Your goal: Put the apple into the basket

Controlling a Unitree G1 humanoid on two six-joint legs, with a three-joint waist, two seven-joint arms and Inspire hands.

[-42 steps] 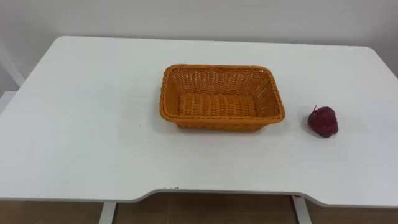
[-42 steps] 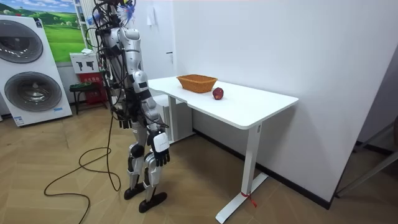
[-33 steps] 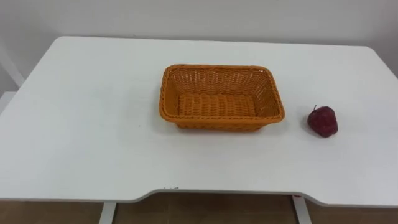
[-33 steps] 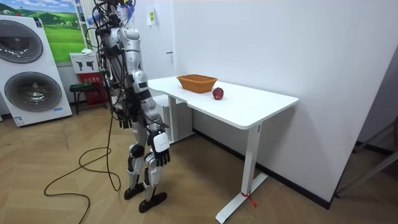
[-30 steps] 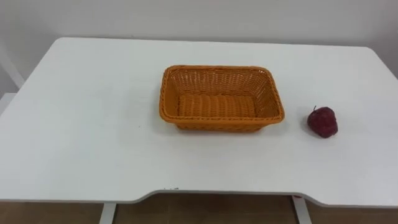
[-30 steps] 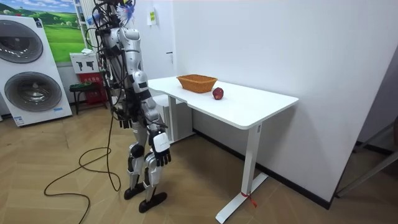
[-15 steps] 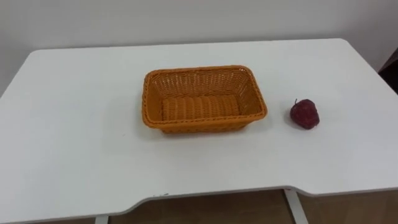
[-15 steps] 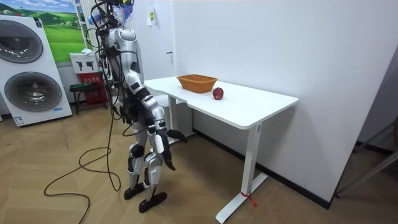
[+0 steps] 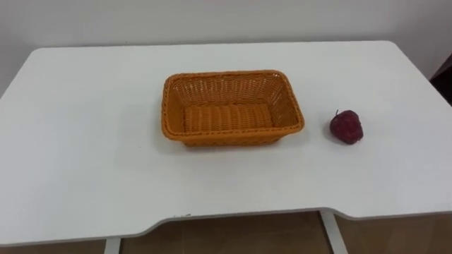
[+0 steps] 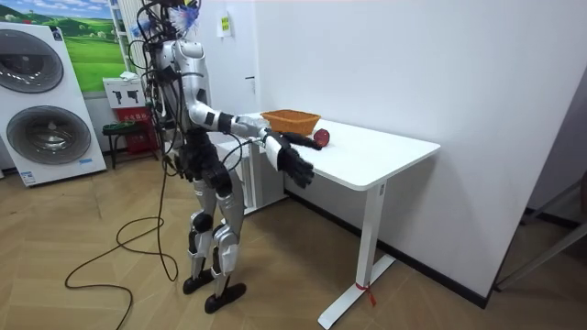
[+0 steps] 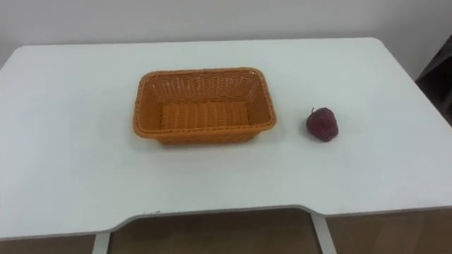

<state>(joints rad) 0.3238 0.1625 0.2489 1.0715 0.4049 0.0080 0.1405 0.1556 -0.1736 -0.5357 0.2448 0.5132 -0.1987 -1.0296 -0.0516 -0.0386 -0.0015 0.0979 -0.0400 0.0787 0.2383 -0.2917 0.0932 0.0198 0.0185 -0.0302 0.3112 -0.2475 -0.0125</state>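
Apple [image 9: 346, 127] handling: expect a firm, rounded, fairly light body with a smooth, possibly slippery skin that can roll if nudged. It lies on the table [image 9: 85, 155], apart from the basket [image 9: 226, 73] on your robot's right, its short stem pointing up. Take hold across the widest part, thumb on one side and fingers opposite, and avoid the stem. Moderate pressure should do; hard squeezing risks bruising.

Hand state: in the room view the right hand [image 10: 295, 168] is held out before the table's near edge, fingers spread and holding nothing. The left hand [image 10: 295, 139] appears just beyond it, also open.

Surface: the tabletop is white, flat and smooth, so it will offer little resistance to rolling. The woven orange basket is empty.

Room: the robot stands at the table's near edge on a wood floor [image 10: 110, 293], a washing machine [image 10: 50, 101] behind it.
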